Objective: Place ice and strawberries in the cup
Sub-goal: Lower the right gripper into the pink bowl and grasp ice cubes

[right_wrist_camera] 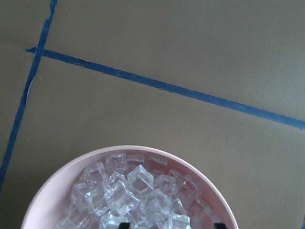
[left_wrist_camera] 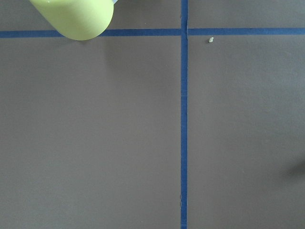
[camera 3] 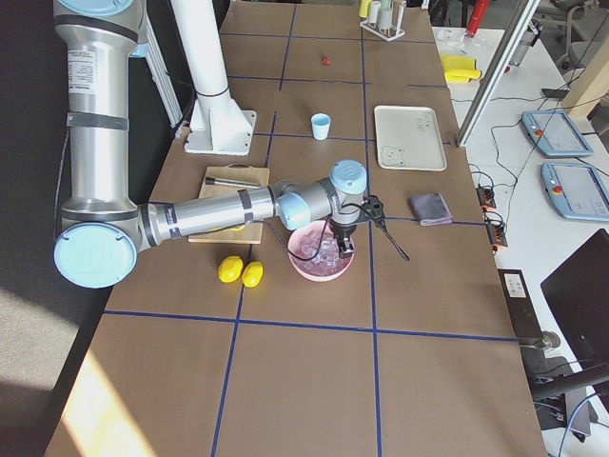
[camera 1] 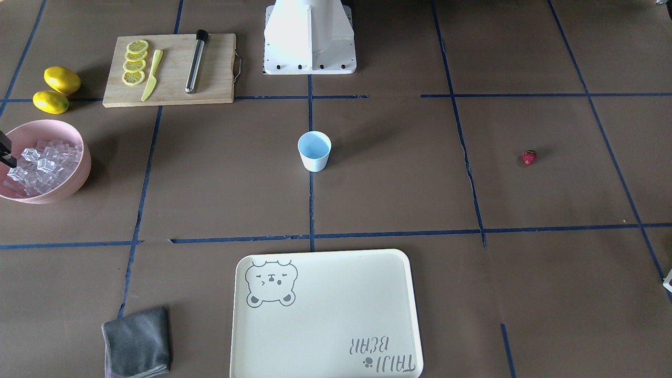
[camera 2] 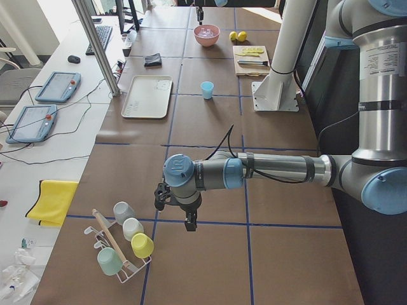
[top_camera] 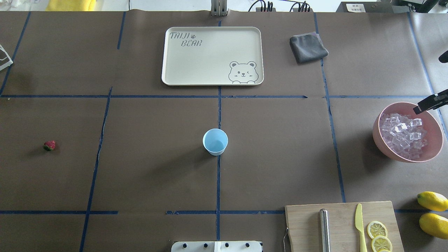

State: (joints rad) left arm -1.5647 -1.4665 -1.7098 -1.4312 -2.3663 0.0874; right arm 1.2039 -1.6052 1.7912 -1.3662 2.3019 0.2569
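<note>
Clear ice cubes point(right_wrist_camera: 138, 191) are lying heaped in the pink bowl point(right_wrist_camera: 52, 191) directly under my right wrist. My right gripper point(right_wrist_camera: 171, 225) is hanging just over them with its two dark fingertips point(right_wrist_camera: 125, 225) spread wide and gripping nothing. The bowl is sitting at my right end of the table point(camera 1: 394, 210), near two whole lemons point(camera 1: 62, 80) and a wooden cutting board point(camera 1: 210, 69). The cup point(camera 1: 314, 151) is standing upright at the table's middle, well apart from the bowl, its pale blue inside showing. The strawberry point(camera 1: 529, 157) is lying on the table far out on my left. My left gripper point(camera 2: 189, 221) is pointing down beside a rack of cups point(camera 2: 124, 244); I cannot tell how far it is open.
</note>
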